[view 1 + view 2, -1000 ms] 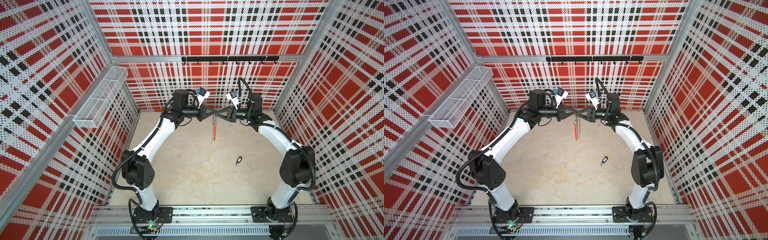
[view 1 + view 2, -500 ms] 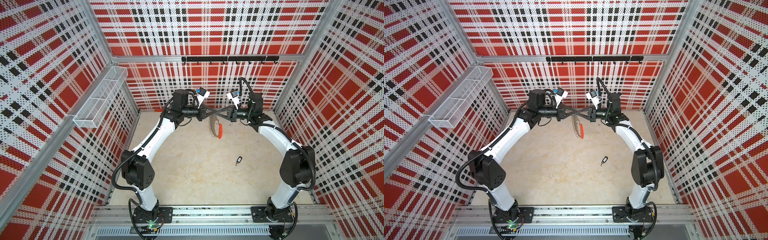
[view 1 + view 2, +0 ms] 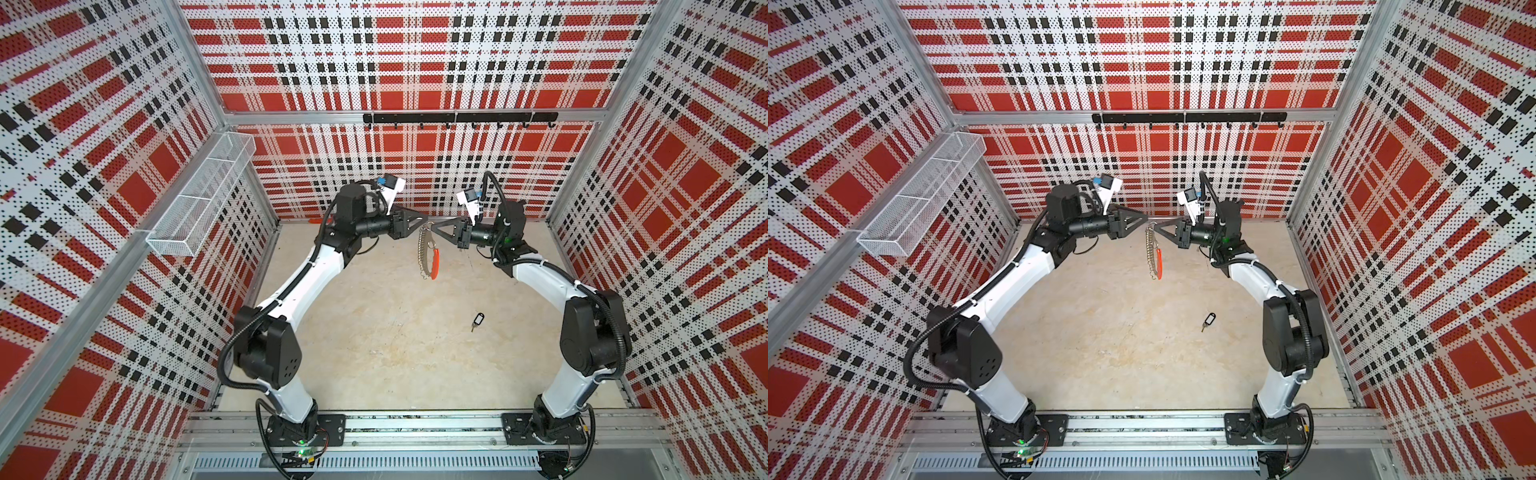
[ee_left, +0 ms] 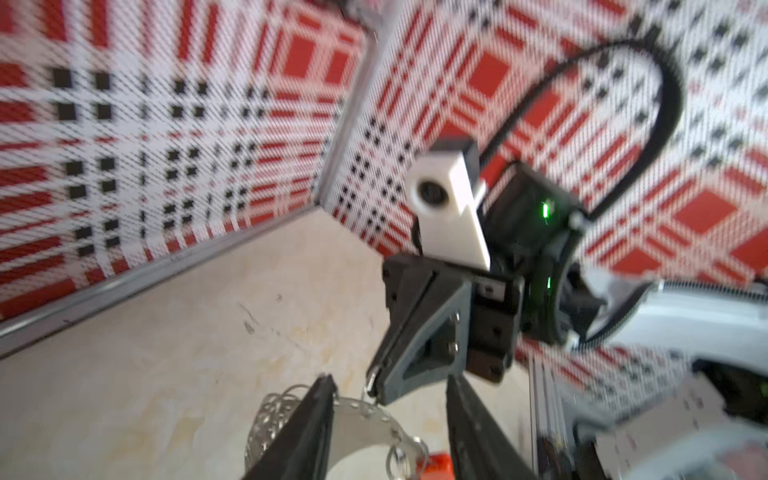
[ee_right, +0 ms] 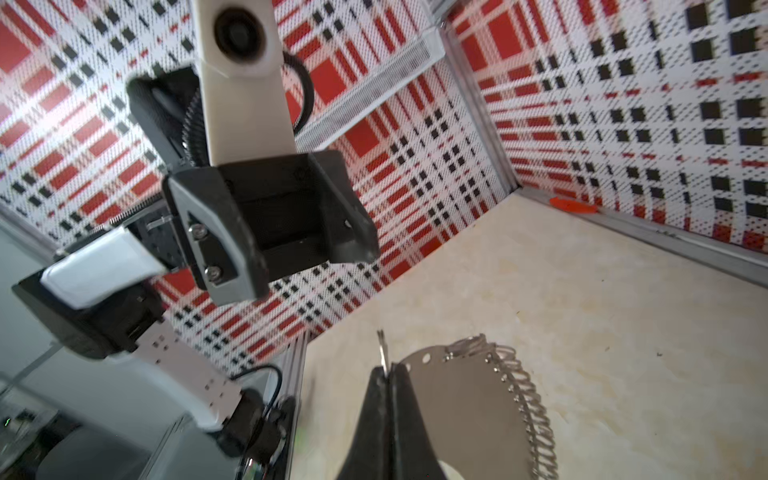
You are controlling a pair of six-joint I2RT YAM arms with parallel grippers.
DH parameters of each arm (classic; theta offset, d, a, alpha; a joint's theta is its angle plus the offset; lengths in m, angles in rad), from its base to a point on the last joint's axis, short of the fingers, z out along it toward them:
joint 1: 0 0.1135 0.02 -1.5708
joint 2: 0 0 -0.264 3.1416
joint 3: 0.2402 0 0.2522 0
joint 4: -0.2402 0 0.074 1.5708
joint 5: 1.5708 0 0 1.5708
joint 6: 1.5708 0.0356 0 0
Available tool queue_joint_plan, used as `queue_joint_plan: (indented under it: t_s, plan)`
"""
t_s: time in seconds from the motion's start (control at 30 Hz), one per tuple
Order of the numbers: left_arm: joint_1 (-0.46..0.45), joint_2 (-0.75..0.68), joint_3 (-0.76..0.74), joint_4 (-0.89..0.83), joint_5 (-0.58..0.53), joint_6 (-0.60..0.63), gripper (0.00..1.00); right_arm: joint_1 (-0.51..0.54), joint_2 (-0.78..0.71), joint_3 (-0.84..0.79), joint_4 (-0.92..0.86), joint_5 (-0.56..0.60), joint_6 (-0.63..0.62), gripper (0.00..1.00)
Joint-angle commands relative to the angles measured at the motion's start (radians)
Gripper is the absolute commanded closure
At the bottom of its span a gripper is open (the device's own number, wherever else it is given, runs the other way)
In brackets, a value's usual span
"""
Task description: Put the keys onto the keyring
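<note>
Right gripper (image 5: 388,374): jaws pressed together on a small metal tab at the top of the keyring (image 5: 457,395); the right wrist view shows this pinch plainly.
Left gripper (image 4: 390,379): jaws spread. The left wrist view shows its two dark fingers (image 4: 320,399) apart on either side of the right gripper's tip (image 4: 374,382).
Contact: one left finger overlaps the keyring's band (image 4: 365,419) in that blurred view; it may be touching, but I cannot tell.
Keyring, top views: it hangs upright from the right gripper (image 3: 432,226) above the table (image 3: 374,353), the red-orange segment low on the hoop (image 3: 422,249). The left gripper (image 3: 424,219) is just beside its top.
Keys: they lie flat on the table in both top views (image 3: 478,321) (image 3: 1208,321), well apart from the keyring (image 3: 1150,253) and nearer the right arm. Neither wrist view shows them.
Cut off: both wrist views crop the hoop's lower part.
Left gripper from opposite (image 5: 311,270): open, nothing between its fingers.
</note>
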Motion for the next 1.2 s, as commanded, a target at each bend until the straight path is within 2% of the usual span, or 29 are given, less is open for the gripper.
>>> queue_joint_plan:
  t_s: [0.0, 0.1, 0.17, 0.5, 0.7, 0.8, 0.87, 1.17]
  plan:
    - [0.046, -0.127, -0.223, 0.522, -0.120, -0.308, 0.54, 0.013, -0.015, -0.058, 0.563, 0.145, 0.270, 1.00]
    - [0.052, -0.163, -0.327, 0.651, -0.153, -0.370, 0.55, 0.016, 0.040, -0.056, 0.789, 0.194, 0.437, 1.00]
    - [0.051, -0.154, -0.332, 0.663, -0.136, -0.381, 0.54, 0.024, 0.063, -0.051, 0.864, 0.217, 0.487, 1.00]
    - [0.006, -0.056, -0.238, 0.714, -0.066, -0.403, 0.50, 0.071, 0.118, 0.005, 1.016, 0.233, 0.627, 1.00]
    - [-0.038, 0.008, -0.179, 0.761, -0.031, -0.425, 0.49, 0.075, 0.131, 0.025, 1.055, 0.260, 0.672, 1.00]
    - [-0.051, 0.027, -0.170, 0.806, -0.022, -0.452, 0.59, 0.080, 0.133, 0.028, 1.055, 0.271, 0.673, 1.00]
    - [-0.056, 0.037, -0.166, 0.840, -0.017, -0.474, 0.62, 0.082, 0.133, 0.025, 1.055, 0.288, 0.675, 1.00]
    - [-0.071, 0.062, -0.149, 0.915, -0.015, -0.513, 0.62, 0.095, 0.132, 0.025, 1.055, 0.309, 0.679, 1.00]
